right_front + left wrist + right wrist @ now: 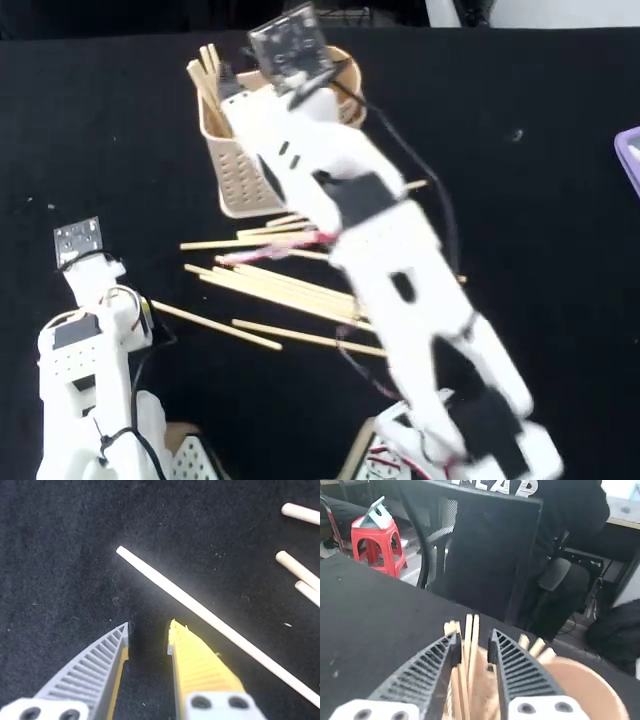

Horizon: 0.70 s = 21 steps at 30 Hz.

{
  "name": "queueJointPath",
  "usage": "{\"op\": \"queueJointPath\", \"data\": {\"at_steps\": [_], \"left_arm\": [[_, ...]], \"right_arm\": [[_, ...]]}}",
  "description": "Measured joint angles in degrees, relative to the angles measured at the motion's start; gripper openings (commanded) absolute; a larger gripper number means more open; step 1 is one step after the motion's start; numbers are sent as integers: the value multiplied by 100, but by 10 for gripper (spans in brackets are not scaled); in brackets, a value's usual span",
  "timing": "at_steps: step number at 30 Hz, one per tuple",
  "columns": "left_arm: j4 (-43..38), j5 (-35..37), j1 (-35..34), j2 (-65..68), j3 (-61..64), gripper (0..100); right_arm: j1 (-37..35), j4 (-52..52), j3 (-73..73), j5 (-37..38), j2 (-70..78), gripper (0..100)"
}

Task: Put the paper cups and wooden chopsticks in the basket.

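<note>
A beige basket stands at the back of the black table, with a bundle of wooden chopsticks poking out of its far corner. My right gripper hovers just over that bundle, open, and the sticks show through the narrow gap. Beside them is the rim of a paper cup, also seen behind the arm. Several loose chopsticks lie fanned out in front of the basket. My left gripper is open low over the cloth, holding nothing, its tips just short of one chopstick.
The right arm stretches across the loose chopsticks. A purple object sits at the table's right edge. Perforated beige pieces show at the front edge. A chair and a red stool stand beyond the table.
</note>
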Motion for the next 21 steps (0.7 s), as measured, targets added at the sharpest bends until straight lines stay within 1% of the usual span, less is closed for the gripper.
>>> {"op": "queueJointPath", "data": {"at_steps": [3, 7, 8, 10, 13, 17, 21], "left_arm": [[0, 0, 0, 0, 53, 136], [0, 0, 0, 0, 53, 136], [0, 0, 0, 0, 53, 136], [0, 0, 0, -18, 53, 136], [0, 0, 0, -18, 53, 136], [0, 0, 0, -18, 53, 136], [0, 0, 0, -18, 53, 136]], "right_arm": [[9, 1371, 0, 431, -870, 103], [9, 3473, 316, 1257, -1741, 106], [9, 3833, 580, 1433, -1820, 106], [9, 4193, 1275, 1873, -1855, 105], [9, 4097, 2620, 2541, -1855, 105], [9, 3253, 4193, 3051, -1697, 106], [9, 2532, 5011, 3455, -1108, 107]]}}
